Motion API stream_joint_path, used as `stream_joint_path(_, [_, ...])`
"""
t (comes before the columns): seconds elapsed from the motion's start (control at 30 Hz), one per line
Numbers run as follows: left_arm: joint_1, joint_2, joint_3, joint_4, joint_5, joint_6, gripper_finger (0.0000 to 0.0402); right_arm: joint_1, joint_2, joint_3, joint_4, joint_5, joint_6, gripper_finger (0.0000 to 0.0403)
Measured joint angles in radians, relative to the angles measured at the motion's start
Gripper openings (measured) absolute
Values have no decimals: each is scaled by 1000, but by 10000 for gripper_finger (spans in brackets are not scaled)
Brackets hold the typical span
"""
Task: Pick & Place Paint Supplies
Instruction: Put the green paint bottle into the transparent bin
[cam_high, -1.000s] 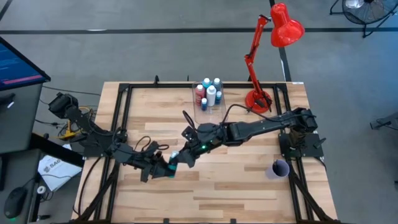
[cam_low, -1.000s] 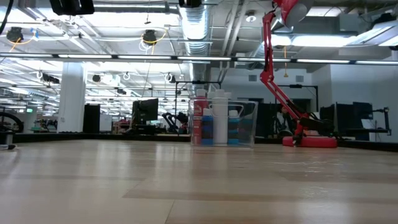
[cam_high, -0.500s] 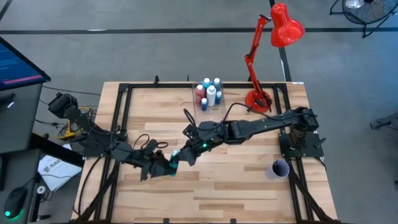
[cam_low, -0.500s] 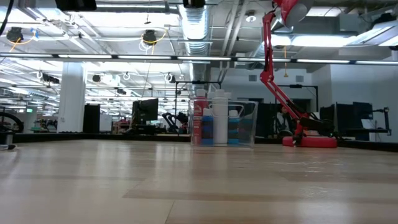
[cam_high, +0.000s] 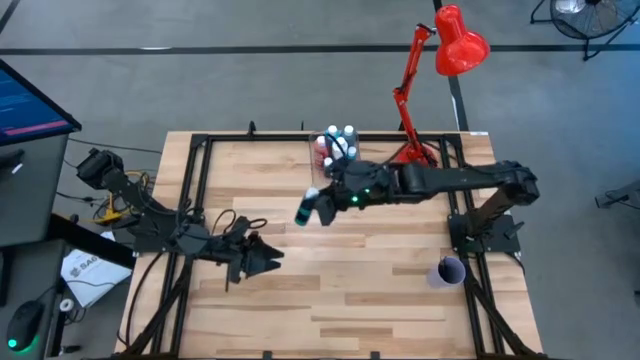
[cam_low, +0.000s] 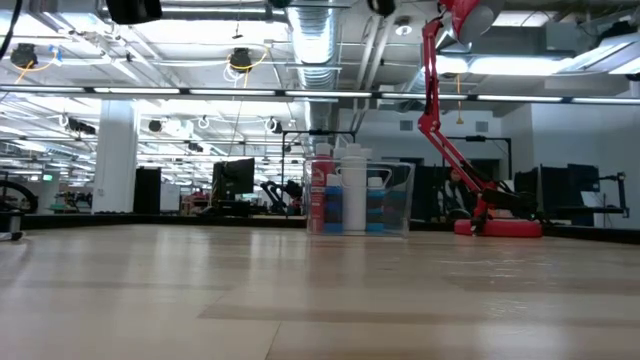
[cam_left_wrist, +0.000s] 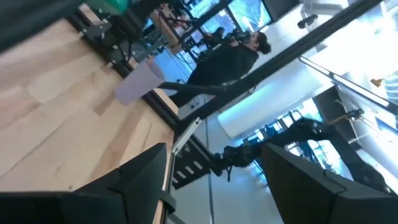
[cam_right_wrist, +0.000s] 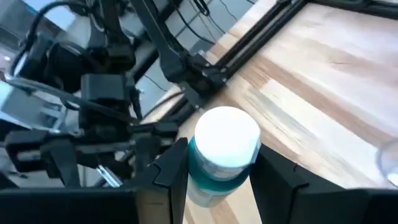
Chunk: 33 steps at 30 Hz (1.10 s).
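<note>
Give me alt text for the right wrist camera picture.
The right gripper holds a small blue-green paint bottle with a white cap above the wooden table. Beyond it, the left arm sits near the table's black frame.

We see the clear box (cam_high: 336, 160) at the table's (cam_high: 400, 300) far edge, bottles (cam_high: 338, 142) inside, lamp (cam_high: 425, 90) to its right, cup (cam_high: 447, 271) near the right edge.

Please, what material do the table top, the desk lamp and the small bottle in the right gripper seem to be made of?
Table top: seems wood, pale planks with visible grain, matte finish.
Desk lamp: probably painted metal, glossy red shade and thin jointed arm.
Small bottle, held in the right gripper: likely plastic, smooth white cap over a blue-green body; what is inside cannot be told.
</note>
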Motion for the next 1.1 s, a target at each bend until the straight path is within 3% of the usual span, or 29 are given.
stream_joint_path(0.4, [0, 1, 0, -4, -64, 5, 246, -14, -44, 1, -275, 401, -9, 138])
stream_joint_path(0.9, [0, 3, 0, -10, -229, 15, 233, -121, 63, -8, -321, 545, -114, 125])
stream_joint_path(1.1, [0, 3, 0, -8, -254, 7, 233, -162, 112, -15, -293, 535, -167, 125])
